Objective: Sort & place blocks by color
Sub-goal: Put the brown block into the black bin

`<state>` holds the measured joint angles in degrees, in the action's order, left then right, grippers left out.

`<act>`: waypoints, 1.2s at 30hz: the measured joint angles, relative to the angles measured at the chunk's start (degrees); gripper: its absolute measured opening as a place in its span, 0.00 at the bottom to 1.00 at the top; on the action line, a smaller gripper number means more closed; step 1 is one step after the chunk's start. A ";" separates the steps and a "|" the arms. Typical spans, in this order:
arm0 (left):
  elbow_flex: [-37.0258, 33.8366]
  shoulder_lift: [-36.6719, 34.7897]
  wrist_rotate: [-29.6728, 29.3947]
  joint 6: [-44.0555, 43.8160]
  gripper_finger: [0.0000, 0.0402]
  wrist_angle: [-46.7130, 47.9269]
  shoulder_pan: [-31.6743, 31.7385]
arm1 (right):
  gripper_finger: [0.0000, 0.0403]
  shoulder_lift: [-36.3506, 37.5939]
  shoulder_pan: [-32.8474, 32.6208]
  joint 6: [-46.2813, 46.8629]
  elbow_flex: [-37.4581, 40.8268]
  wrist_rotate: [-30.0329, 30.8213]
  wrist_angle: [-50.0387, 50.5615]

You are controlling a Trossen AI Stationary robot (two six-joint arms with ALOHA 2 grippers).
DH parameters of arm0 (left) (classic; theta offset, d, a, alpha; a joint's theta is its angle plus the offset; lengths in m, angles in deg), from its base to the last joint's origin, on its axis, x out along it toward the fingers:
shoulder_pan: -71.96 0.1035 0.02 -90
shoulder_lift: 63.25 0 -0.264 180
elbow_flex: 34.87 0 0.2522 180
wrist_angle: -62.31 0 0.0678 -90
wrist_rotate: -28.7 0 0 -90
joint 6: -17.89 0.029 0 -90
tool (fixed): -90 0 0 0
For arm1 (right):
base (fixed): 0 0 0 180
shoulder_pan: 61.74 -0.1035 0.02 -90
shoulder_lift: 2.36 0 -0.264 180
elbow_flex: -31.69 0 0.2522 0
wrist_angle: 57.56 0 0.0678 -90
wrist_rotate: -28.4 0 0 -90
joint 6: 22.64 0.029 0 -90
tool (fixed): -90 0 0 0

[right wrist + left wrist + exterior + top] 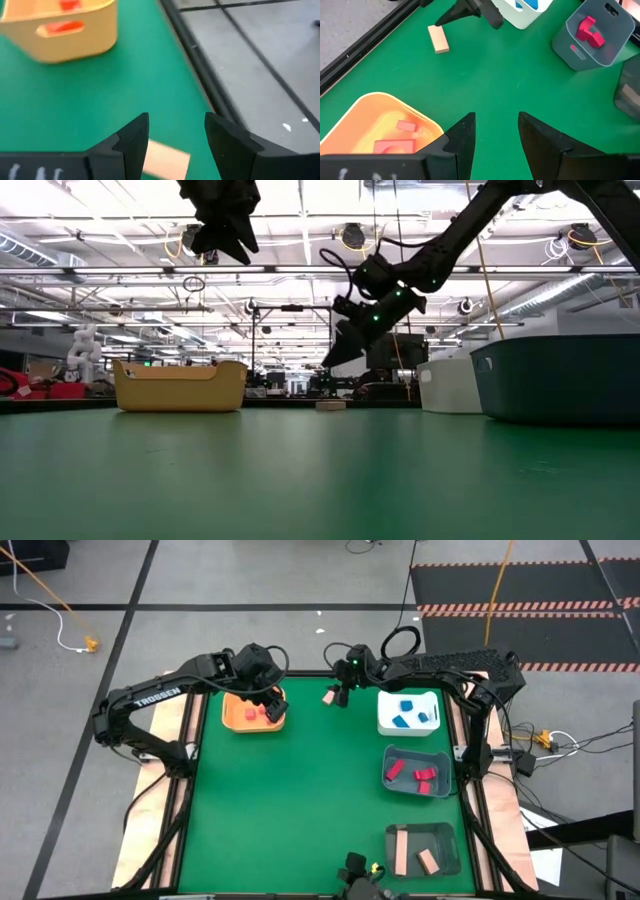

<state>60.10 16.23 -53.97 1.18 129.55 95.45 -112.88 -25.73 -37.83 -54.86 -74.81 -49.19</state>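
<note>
High view: you have the left gripper (pixel 270 700) above the orange tray (pixel 236 716) at the far left of the green table (pixel 290 810), with two red blocks (pixel 257 712) lying in that tray. Your right gripper (pixel 340 697) hangs just beside a tan block (pixel 328 696) lying on the mat near the far edge. The white tray (pixel 388 718) holds blue blocks (pixel 405 712), the grey tray (pixel 392 776) next to it holds more red blocks (pixel 410 773), and the nearest grey tray (pixel 448 850) holds tan bars (pixel 414 852).

Low view: you see both grippers raised off the mat, the left one (pixel 225 235) high over the orange tray (pixel 180 385), the right one (pixel 345 345) lower, above the tan block (pixel 329 405), which lies flat on the table.

Left wrist view: your left fingers (pixel 465 135) stand apart with only green mat between them, holding nothing. The orange tray (pixel 365 115) and its red blocks (pixel 395 142) lie beneath and beside them.

Right wrist view: your right fingers (pixel 135 135) are parted and empty, with the tan block (pixel 165 160) on the mat below the gap, not touched.
</note>
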 joint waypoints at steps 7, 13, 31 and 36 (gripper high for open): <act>0.00 0.00 -0.02 0.16 0.37 0.02 0.00 | 0.48 0.02 -0.50 -3.45 0.00 8.75 0.50; 0.00 0.00 -0.90 0.52 0.37 0.02 0.00 | 0.54 0.02 -0.57 -12.96 0.00 3.76 1.55; 0.00 0.00 -2.95 0.11 0.37 0.02 0.00 | 0.51 -4.70 0.49 -27.64 0.04 -7.89 2.57; 0.00 0.00 -2.95 1.71 0.37 -0.02 0.00 | 0.50 -5.44 1.16 -27.77 0.02 -7.93 1.95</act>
<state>60.10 16.23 -56.92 2.89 129.52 95.45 -118.32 -24.57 -65.60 -54.84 -82.74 -47.24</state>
